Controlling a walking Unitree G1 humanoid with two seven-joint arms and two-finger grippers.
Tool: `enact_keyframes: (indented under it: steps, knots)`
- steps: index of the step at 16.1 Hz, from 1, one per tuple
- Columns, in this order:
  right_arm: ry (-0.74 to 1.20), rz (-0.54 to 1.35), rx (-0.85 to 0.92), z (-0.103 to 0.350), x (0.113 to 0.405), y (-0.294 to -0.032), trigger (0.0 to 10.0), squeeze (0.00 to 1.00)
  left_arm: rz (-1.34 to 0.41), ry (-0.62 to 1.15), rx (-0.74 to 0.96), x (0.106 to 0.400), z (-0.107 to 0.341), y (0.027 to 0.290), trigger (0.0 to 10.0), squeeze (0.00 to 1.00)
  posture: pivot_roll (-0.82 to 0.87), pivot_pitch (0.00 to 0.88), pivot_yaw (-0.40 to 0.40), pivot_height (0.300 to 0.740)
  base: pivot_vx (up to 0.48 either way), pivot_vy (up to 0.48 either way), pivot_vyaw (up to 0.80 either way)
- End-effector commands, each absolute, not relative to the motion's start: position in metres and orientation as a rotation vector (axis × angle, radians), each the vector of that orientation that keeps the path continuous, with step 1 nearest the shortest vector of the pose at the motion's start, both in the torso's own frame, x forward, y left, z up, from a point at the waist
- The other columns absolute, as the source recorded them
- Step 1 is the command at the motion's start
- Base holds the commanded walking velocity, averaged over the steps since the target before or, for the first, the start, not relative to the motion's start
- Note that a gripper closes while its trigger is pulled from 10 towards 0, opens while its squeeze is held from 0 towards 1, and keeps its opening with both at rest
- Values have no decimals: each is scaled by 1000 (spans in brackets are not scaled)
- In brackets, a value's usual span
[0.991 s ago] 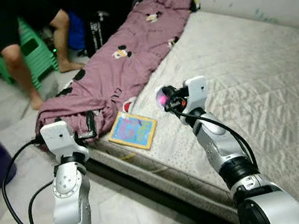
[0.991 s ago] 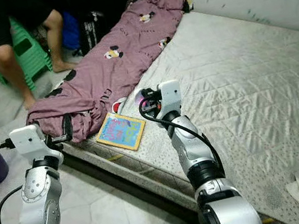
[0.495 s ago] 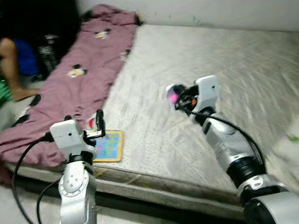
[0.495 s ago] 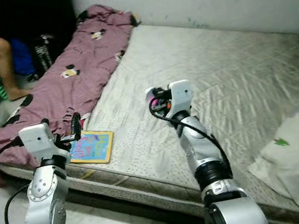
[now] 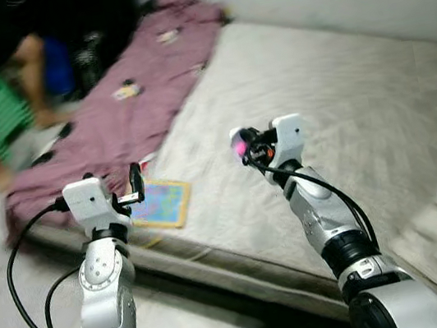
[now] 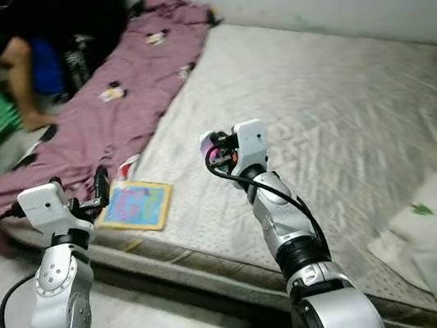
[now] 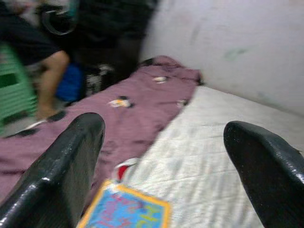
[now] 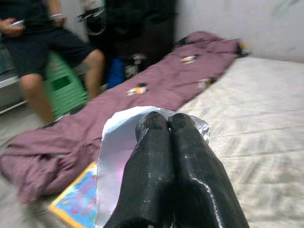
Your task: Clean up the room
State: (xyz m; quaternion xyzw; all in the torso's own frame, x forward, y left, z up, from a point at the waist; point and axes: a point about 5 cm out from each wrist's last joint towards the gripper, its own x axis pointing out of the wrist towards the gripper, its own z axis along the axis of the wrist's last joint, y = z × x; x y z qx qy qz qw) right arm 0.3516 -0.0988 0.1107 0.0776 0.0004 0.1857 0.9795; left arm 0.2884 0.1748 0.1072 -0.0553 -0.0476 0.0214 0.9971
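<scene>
Evidently carrying litter away, the right gripper sat at frame centre, fingers pinched together on a silvery wrapper above the mattress. Lower left, the left gripper hung spread apart, empty, near the colourful book.

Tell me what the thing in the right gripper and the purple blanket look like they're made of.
The wrapper, pinched in the right gripper, looks like thin silvery foil or plastic film, shiny and creased. The blanket looks like soft matte cloth, rumpled into folds, printed with cartoon figures.
</scene>
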Motion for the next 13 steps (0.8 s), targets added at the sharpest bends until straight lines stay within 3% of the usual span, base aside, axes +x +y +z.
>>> enact_keyframes:
  steps: [1, 6, 13]
  knots:
    - [-3, 361, 150, 112, 353, -104, 10000, 0, 25, -109, -112, 289, 110, 172, 10000, 0, 67, 0, -44, 740, 319, 0, -800]
    - [-6, 364, 147, 112, 353, -104, 10000, 0, 24, -108, -110, 290, 110, 172, 10000, 0, 68, 0, -45, 740, 300, 0, -201]
    - [-3, 365, 139, 112, 353, -105, 10000, 0, 44, -84, -119, 290, 106, 173, 10000, 0, 68, 0, -47, 740, 0, 0, 0]
